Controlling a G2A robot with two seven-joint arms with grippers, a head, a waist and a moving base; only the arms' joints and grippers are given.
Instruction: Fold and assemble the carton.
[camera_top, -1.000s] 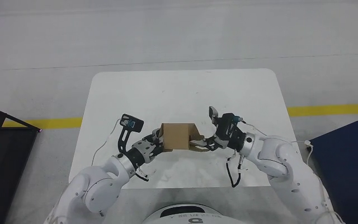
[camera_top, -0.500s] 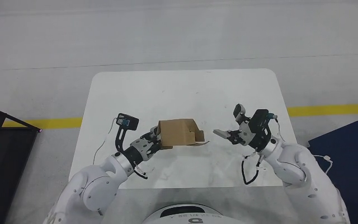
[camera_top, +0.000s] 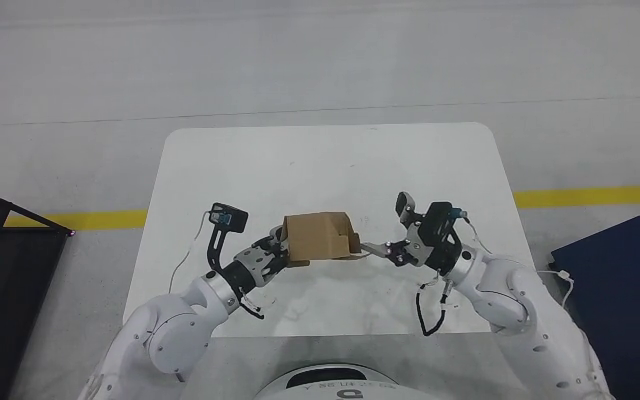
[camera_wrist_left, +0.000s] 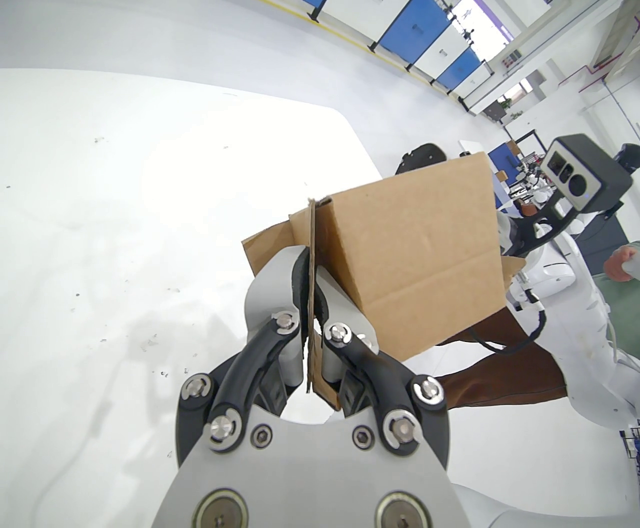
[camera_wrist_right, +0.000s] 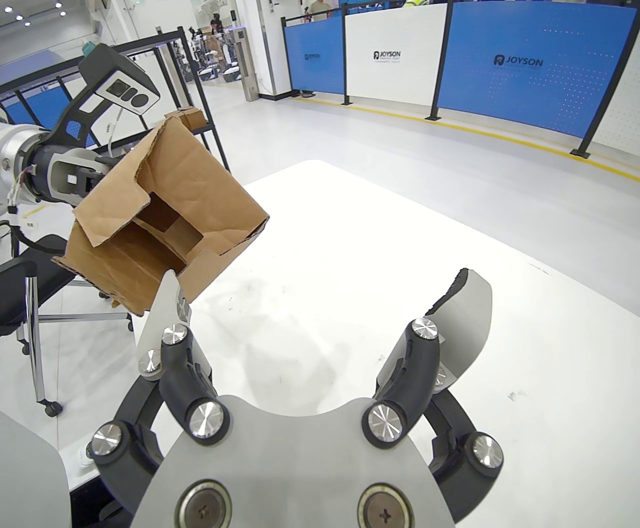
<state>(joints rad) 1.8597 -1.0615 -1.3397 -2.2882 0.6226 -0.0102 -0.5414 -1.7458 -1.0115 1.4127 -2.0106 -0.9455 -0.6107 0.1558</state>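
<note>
From the top view I have the carton (camera_top: 318, 237) over the middle of the white table (camera_top: 200, 170), a plain brown cardboard box, partly formed, with its open end turned toward the right gripper (camera_top: 388, 228). The left gripper (camera_top: 284, 249) meets it at the opposite end. Both arms come in low from the near edge with elbows bent outward.

On the left wrist view, the carton (camera_wrist_left: 420, 260) shows a smooth, matte panel with one slanting crease. A thin flap runs edge-on between the fingers of the left gripper (camera_wrist_left: 312, 280). The grey fingers with black pads are closed tight on that flap. The table (camera_wrist_left: 100, 175) below is glossy white and lightly speckled.

On the right wrist view, the carton (camera_wrist_right: 190, 180) hangs tilted above the table (camera_wrist_right: 400, 240). I can see into its hollow, with rumpled, uneven flaps around the mouth. The left gripper (camera_wrist_right: 85, 175) holds its far end. The right gripper (camera_wrist_right: 320, 285) is spread wide and holds nothing. One fingertip (camera_wrist_right: 167, 285) sits at the carton's lower flap; I cannot tell whether it touches.
</note>
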